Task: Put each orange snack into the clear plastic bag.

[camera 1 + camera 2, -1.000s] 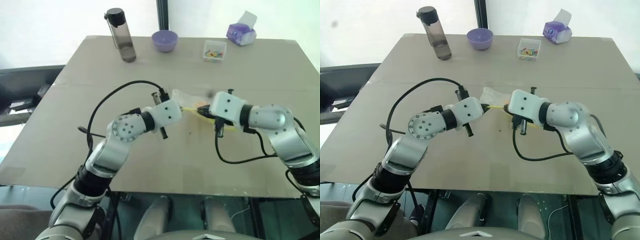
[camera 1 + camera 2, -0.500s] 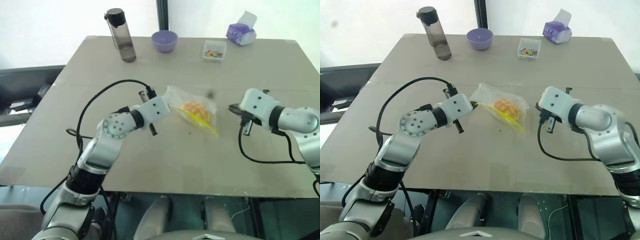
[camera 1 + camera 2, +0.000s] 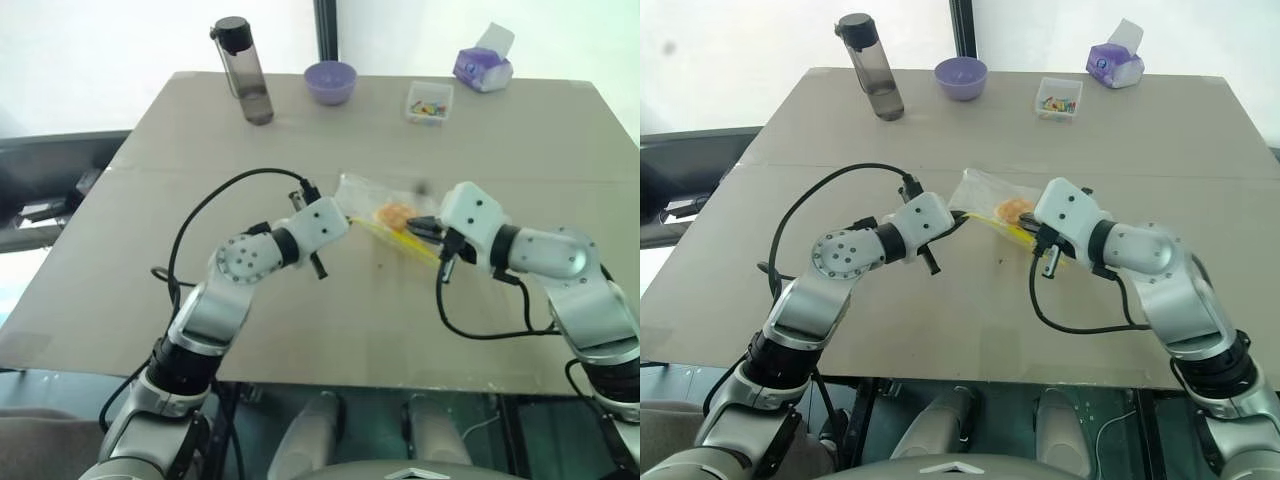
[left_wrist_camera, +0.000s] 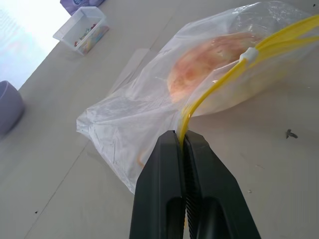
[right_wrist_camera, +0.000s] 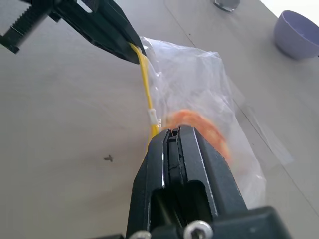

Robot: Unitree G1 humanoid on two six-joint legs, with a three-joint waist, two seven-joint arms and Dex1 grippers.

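Orange snack point(image 4: 214, 64) seen inside clear plastic bag point(image 4: 149, 114), frame centre. Left gripper point(image 4: 182, 142) fingers closed on yellow strip point(image 4: 219, 82); right gripper point(image 5: 172, 134) fingers closed empty near strip. Sealing judged left.

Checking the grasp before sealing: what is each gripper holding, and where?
Left gripper pinches one end of the clear plastic bag's yellow zip strip; right gripper is shut empty above that strip near its slider.

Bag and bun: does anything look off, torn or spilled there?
Nothing stands out. The bun sits inside the clear bag, which looks whole though crinkled. The left hand is shut on the bag's yellow strip, and the right hand is closed empty near that strip.
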